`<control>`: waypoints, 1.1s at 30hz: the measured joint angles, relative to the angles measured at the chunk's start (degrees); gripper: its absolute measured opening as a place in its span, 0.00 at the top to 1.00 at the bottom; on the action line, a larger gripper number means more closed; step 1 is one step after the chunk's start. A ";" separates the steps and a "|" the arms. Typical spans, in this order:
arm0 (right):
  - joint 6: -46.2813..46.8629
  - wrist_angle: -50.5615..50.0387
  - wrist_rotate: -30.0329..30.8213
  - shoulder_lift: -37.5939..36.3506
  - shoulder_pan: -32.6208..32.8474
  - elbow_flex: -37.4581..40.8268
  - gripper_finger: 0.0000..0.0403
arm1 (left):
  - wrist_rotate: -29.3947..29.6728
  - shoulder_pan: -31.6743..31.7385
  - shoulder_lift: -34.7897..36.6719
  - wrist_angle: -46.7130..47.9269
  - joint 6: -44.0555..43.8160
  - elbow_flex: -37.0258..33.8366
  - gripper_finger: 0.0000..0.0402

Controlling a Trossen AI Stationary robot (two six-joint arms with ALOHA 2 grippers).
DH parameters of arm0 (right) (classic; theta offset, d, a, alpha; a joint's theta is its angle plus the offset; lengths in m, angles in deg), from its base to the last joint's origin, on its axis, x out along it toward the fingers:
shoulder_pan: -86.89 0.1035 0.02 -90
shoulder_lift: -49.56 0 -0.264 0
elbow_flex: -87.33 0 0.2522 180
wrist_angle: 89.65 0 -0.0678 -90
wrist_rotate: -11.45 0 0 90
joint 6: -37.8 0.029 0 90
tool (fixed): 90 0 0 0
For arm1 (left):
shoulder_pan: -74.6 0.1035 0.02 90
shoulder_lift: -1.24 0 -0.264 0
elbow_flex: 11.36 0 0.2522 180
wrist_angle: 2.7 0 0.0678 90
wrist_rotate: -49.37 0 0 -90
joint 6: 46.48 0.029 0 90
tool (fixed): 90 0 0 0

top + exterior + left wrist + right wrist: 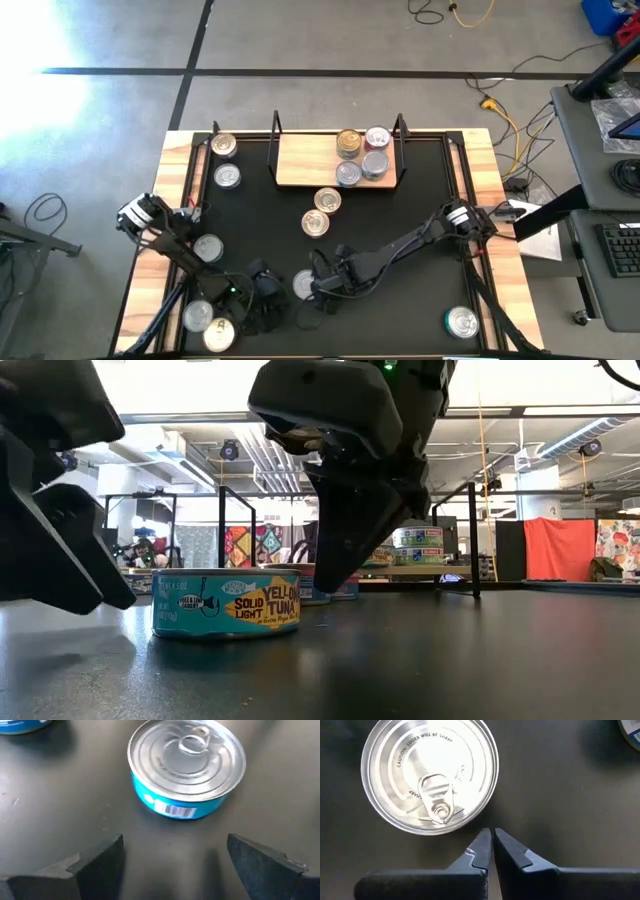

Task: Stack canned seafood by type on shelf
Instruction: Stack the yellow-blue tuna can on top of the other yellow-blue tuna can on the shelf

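Four tins (362,155) seemingly on shelf (300,160), nine on table (400,200)

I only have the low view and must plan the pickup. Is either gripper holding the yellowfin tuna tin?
Observer: No. The right gripper is shut and empty, just beside the short round teal-labelled tin with a silver lid.
Operator: And the left one?
Observer: The left gripper is open, with that tin ahead of its fingers, not between them.
Operator: How full is the shelf?
Observer: On the light-wood shelf, four tin tops show, clustered at its right end.
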 joint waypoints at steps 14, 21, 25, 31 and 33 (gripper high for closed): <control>0.68 13.12 -3.27 0.00 1.18 -0.28 0.97 | 4.89 2.27 5.84 0.16 -6.00 -8.50 0.15; 0.07 2.01 -3.06 -0.02 0.98 -4.82 0.97 | 1.92 -0.75 12.58 7.24 -5.64 -9.63 0.15; -0.64 -5.58 -2.74 -0.02 1.01 -6.83 0.97 | 1.80 -5.26 15.22 7.12 -5.58 -9.62 0.15; -2.52 -5.29 -2.89 0.00 1.14 -6.70 0.97 | 1.36 -9.63 12.65 2.81 -5.59 -8.21 0.13; -4.48 -3.30 -3.00 0.00 1.14 -6.22 0.97 | 0.14 -9.84 10.83 1.82 -5.58 -7.25 0.12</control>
